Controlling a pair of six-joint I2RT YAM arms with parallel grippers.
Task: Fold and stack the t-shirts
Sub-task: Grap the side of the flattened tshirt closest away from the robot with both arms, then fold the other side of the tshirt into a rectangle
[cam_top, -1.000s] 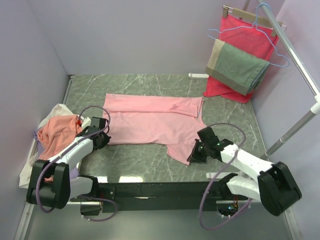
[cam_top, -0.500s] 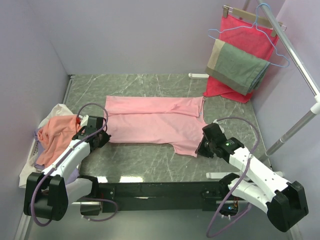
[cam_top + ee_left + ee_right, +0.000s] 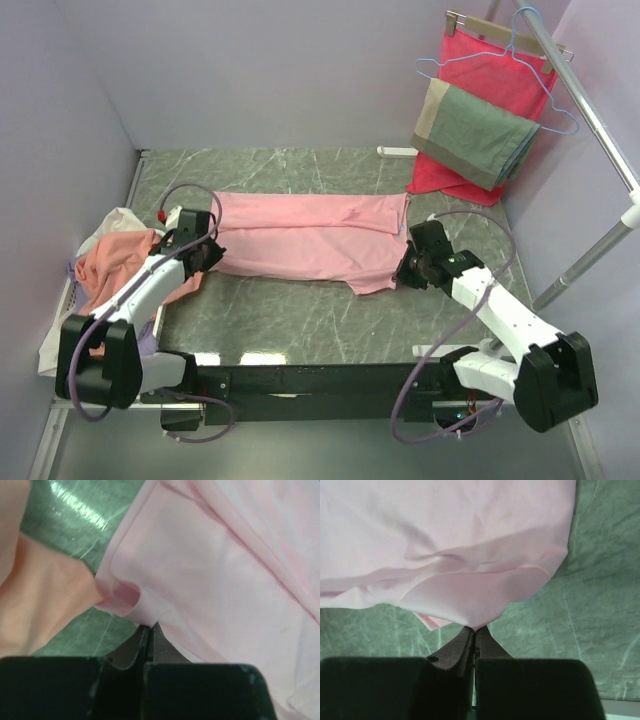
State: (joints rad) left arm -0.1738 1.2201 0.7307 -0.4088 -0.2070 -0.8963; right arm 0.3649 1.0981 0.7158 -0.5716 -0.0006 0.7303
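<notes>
The light pink t-shirt [image 3: 305, 236] lies spread across the middle of the green marble table, partly folded along its length. My left gripper [image 3: 207, 256] is shut on its left near edge, seen pinched in the left wrist view [image 3: 148, 626]. My right gripper [image 3: 403, 270] is shut on its right near edge, seen pinched in the right wrist view [image 3: 476, 628]. A salmon-orange t-shirt [image 3: 110, 268] lies heaped at the left on a white one [image 3: 118, 222], with a bit of lilac cloth [image 3: 148, 345] below. The salmon cloth also shows in the left wrist view [image 3: 40, 605].
A red cloth on a blue hanger [image 3: 490, 80] and a grey-green and beige cloth [image 3: 475, 135] hang at the back right from a silver rail [image 3: 600, 130]. Lilac walls close in the left, back and right sides. The arm bases sit on a black bar [image 3: 320, 378].
Both grippers have moved away from me, carrying the near edge of the pink t-shirt with them. The shirt's near part now lies folded further over and the shirt looks narrower.
</notes>
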